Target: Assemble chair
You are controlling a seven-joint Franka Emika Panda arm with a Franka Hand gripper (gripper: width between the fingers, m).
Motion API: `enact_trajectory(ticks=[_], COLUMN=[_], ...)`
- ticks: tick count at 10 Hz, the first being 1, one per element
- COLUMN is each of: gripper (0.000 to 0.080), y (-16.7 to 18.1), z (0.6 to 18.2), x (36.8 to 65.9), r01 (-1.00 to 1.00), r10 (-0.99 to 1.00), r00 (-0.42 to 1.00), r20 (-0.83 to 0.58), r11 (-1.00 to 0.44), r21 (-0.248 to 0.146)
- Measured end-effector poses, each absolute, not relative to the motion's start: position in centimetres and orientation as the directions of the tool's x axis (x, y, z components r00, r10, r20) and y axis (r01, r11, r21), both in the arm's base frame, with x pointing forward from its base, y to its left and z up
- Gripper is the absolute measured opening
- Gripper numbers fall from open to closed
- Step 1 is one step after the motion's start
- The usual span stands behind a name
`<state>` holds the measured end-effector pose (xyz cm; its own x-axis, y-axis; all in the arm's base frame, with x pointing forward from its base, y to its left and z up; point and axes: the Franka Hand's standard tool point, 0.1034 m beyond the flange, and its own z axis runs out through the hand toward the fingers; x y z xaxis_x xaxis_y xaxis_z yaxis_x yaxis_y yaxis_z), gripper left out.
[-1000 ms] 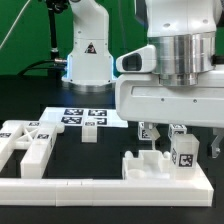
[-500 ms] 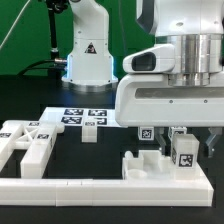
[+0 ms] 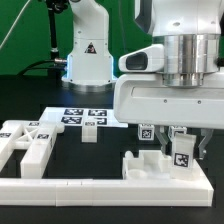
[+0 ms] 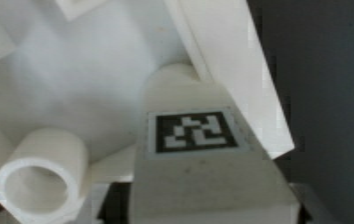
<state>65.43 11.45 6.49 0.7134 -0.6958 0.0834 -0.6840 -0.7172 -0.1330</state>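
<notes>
My gripper (image 3: pixel 183 148) hangs low at the exterior view's right and is shut on a short square white post (image 3: pixel 184 158) with a black-and-white tag. The post stands upright over a white blocky chair part (image 3: pixel 150 166) resting against the long L-shaped rail (image 3: pixel 70 187). In the wrist view the tagged post (image 4: pixel 197 133) fills the gap of my gripper (image 4: pixel 209 206), with dark fingers (image 4: pixel 124 200) on both sides. A white part with a round tube end (image 4: pixel 41 182) lies beside it. The post's lower end is hidden.
More white chair parts (image 3: pixel 25 142) lie at the exterior view's left. A small tagged post (image 3: pixel 90 131) stands by the marker board (image 3: pixel 78 115). The robot base (image 3: pixel 88 55) stands behind. The wide gripper body (image 3: pixel 165 100) hides the table behind it.
The hand has barely moved and stays low. The post is now in the grip. Other parts have not moved.
</notes>
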Motion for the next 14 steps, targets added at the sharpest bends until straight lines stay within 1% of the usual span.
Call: enact_trajectory(ticks=[2,3,4,5,7,8,9,10,11,12,14], gripper=[0.0289,0.0289,0.0289,0.0289,0.0289,0.047,0.0586,0.0586,0.0636,0.0647,0.0647], y=[11.6,11.6,11.6,11.7,11.7,11.7,11.8,11.8,11.6,10.9,8.4], z=[6.5,6.5,6.5,6.5,6.5,6.5,6.5,6.5,6.8,8.4,10.9], x=[65.1,65.0,65.0,65.0,65.0,65.0,65.0,65.0,65.1,65.5,66.3], r01=[-0.898,-0.968,-0.994,-0.995,-0.994,-0.995,-0.995,-0.995,-0.994,-0.988,-0.978], r10=[-0.904,-0.972,-0.995,-0.995,-0.995,-0.996,-0.996,-0.996,-0.996,-0.992,-0.988], r00=[0.426,0.232,0.038,-0.022,-0.036,-0.003,-0.003,-0.002,0.028,0.091,0.123], r20=[0.011,-0.04,-0.087,-0.093,-0.095,-0.092,-0.092,-0.092,-0.089,-0.082,-0.094], r11=[-0.425,-0.226,-0.029,0.031,0.046,0.013,0.012,0.012,-0.018,-0.08,-0.105], r21=[-0.119,-0.112,-0.105,-0.1,-0.098,-0.101,-0.101,-0.101,-0.109,-0.135,-0.178])
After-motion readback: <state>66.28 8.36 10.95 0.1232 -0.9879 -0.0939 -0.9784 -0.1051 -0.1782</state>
